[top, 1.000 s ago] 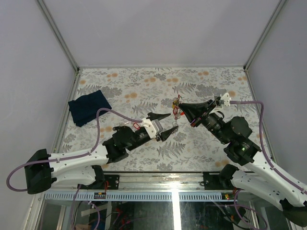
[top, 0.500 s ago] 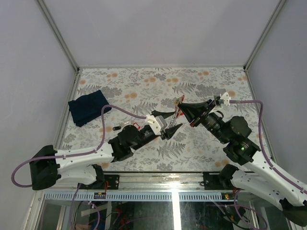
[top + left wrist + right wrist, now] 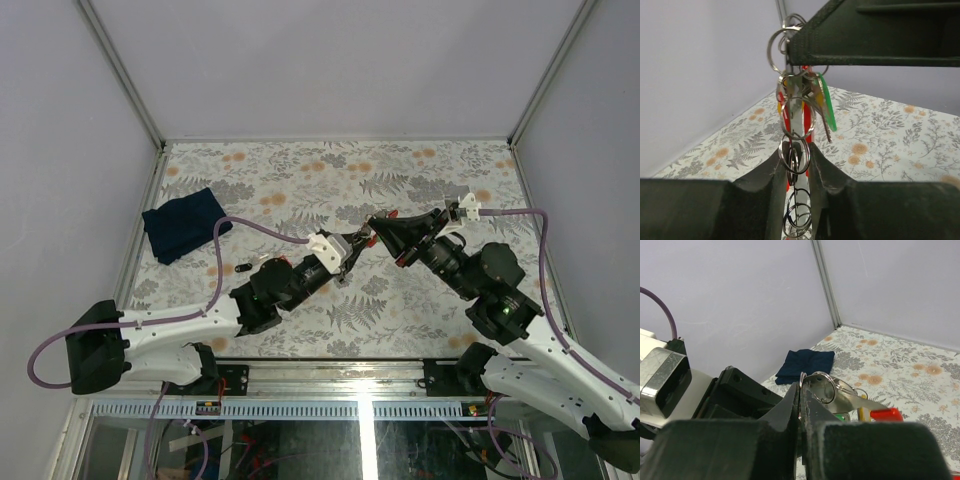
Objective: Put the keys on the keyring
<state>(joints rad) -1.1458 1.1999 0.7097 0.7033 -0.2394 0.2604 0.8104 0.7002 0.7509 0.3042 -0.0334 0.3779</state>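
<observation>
My right gripper (image 3: 373,222) (image 3: 801,386) hangs above the table's middle, shut on a thin metal ring of the keyring (image 3: 821,386) (image 3: 786,42). Below that ring dangle a grey fob (image 3: 856,399), a red strap (image 3: 808,131) and keys with green (image 3: 826,107), yellow (image 3: 862,414) and red (image 3: 886,414) tags. My left gripper (image 3: 353,251) (image 3: 795,151) sits just below. Its jaws stand narrow, pressed on the lowest hanging rings (image 3: 794,156) and the strap. One small black-tagged key (image 3: 243,267) lies on the table beside the left arm.
A folded dark blue cloth (image 3: 185,224) lies at the table's left side. Pale walls with metal corner posts close in the floral table (image 3: 300,170) on three sides. A purple cable (image 3: 255,238) loops over the left arm.
My left gripper has moved a short way to the hanging bunch. Its jaws have narrowed from wide apart to close on the lower rings. The right gripper has held still.
</observation>
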